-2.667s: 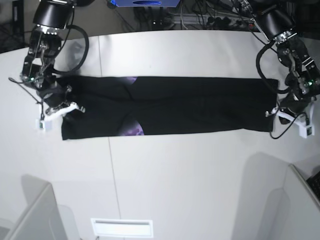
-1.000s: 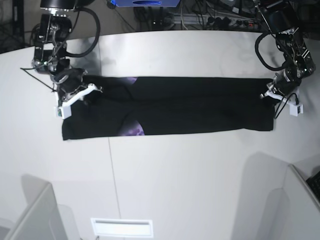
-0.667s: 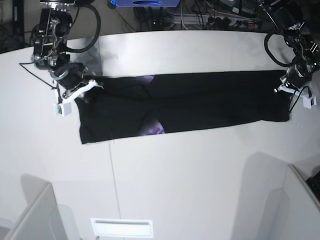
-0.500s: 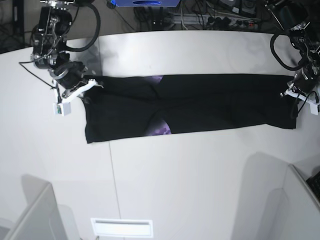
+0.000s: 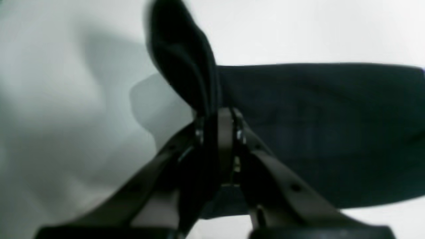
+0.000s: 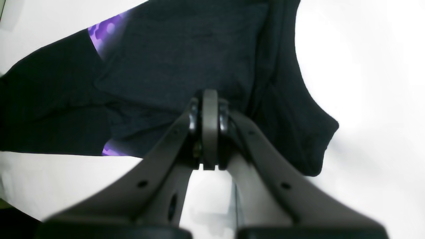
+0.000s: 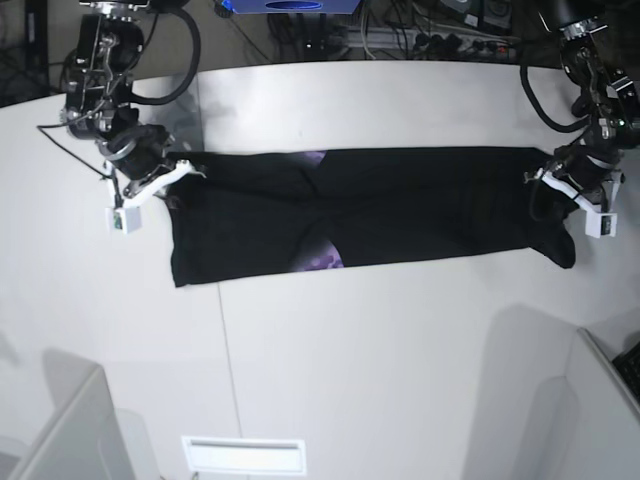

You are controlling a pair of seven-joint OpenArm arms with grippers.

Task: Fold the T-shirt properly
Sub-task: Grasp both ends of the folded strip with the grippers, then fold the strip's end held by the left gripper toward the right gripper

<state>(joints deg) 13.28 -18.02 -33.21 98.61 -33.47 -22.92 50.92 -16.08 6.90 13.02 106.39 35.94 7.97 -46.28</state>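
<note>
you can read no words or labels here. your black shirt [image 7: 370, 208] lies flat on the white table [image 7: 380, 350], folded into a long band. its long side runs from one arm to the other. a bit of purple print [image 7: 322, 262] peeks out near the middle. your left gripper [image 5: 217, 124] is pinched tight on one end, lifting a flap. your right gripper [image 6: 209, 109] is pinched tight on the other end.

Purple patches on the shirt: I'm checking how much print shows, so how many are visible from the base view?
2, both left of centre on the T-shirt: one at its far edge, one at its near edge. More print may be folded under.
</note>
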